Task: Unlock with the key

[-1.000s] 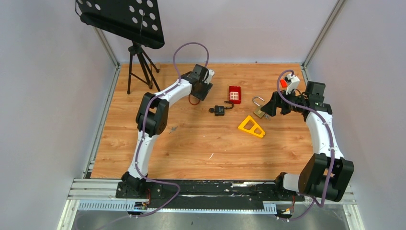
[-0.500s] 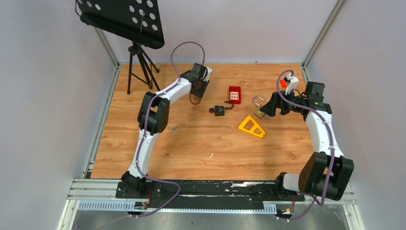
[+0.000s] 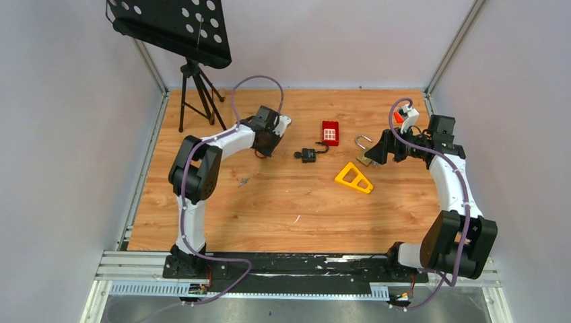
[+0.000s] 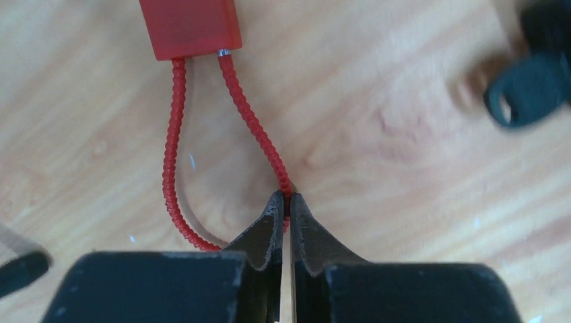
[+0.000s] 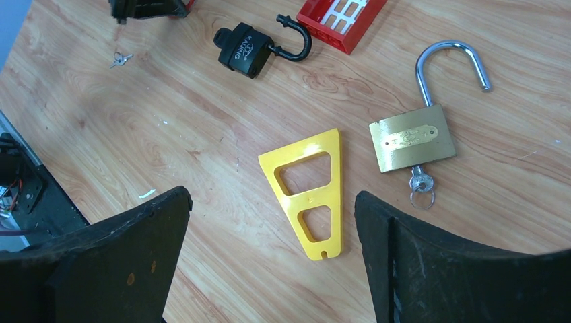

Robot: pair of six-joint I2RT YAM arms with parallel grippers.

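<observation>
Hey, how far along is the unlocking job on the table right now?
Done, it seems: the brass padlock lies open with a key in it; the black padlock also looks open. In hand: the left gripper is shut on the red cable loop of a red lock. Left: both cable ends sit in its body. The right gripper is open, holding nothing.
</observation>
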